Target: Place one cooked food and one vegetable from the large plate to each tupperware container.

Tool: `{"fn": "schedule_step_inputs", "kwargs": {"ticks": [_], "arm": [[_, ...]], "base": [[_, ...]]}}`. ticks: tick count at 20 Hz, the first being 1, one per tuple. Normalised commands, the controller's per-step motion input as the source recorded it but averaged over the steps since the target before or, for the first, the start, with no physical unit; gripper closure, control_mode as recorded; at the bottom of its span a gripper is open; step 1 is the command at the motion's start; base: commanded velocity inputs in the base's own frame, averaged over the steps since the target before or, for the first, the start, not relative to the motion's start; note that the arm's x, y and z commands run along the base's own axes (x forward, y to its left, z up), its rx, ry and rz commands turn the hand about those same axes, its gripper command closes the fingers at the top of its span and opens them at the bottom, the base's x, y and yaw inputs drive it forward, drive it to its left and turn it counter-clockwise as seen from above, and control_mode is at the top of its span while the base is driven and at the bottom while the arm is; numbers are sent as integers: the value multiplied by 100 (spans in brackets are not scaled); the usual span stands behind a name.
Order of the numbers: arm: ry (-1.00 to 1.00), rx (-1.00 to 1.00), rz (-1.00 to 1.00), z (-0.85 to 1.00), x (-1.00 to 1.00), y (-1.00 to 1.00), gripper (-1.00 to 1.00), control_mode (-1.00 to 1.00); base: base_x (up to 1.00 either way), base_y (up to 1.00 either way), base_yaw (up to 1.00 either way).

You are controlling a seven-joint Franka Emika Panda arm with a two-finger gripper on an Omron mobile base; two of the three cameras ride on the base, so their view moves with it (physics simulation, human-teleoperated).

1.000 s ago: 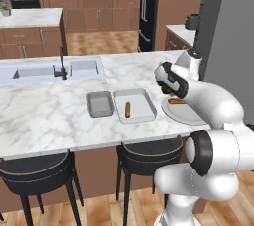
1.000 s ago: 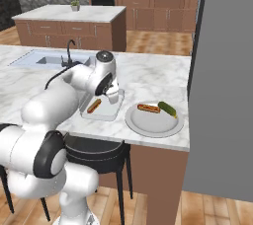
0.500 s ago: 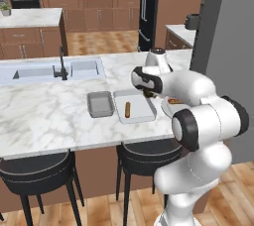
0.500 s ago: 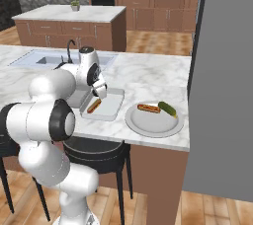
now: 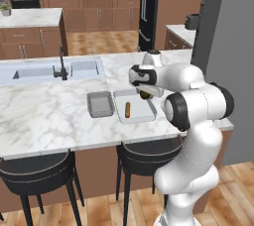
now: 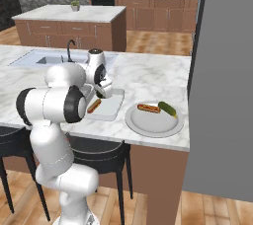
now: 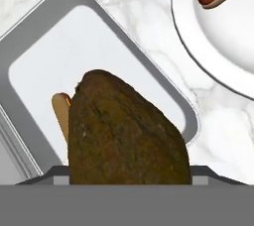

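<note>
My gripper (image 5: 145,91) is shut on a dark brown-green avocado-like vegetable (image 7: 126,136), which hides the fingertips. It hangs over the near right end of the larger, lighter tupperware container (image 7: 59,56), above the hot dog (image 7: 60,108) lying in it. In the left base view that container (image 5: 149,117) sits right of the small darker container (image 5: 91,106), which holds nothing. The large plate (image 6: 136,123) lies to the right with a hot dog (image 6: 148,108) and a green vegetable (image 6: 167,108) on it.
A sink (image 5: 34,71) with a dark faucet (image 5: 61,66) is set into the marble counter to the left. Two black stools (image 5: 34,170) stand under the counter's front edge. A grey wall (image 6: 222,71) rises right beside the plate.
The arm has swung left from over the large plate to over the larger container, carrying the dark vegetable with it. The jaws have kept the same width.
</note>
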Motion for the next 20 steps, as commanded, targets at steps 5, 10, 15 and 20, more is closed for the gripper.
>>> {"fn": "schedule_step_inputs", "kwargs": {"ticks": [5,10,15,20], "arm": [[0,0,0,-49,39,0,100,-100],[0,-2,0,-50,37,15,100,-100],[0,0,0,-45,20,0,100,-100],[0,-1,0,-44,9,0,100,-100]], "base": [[0,0,0],[0,0,0],[0,0,0],[0,0,0]]}}
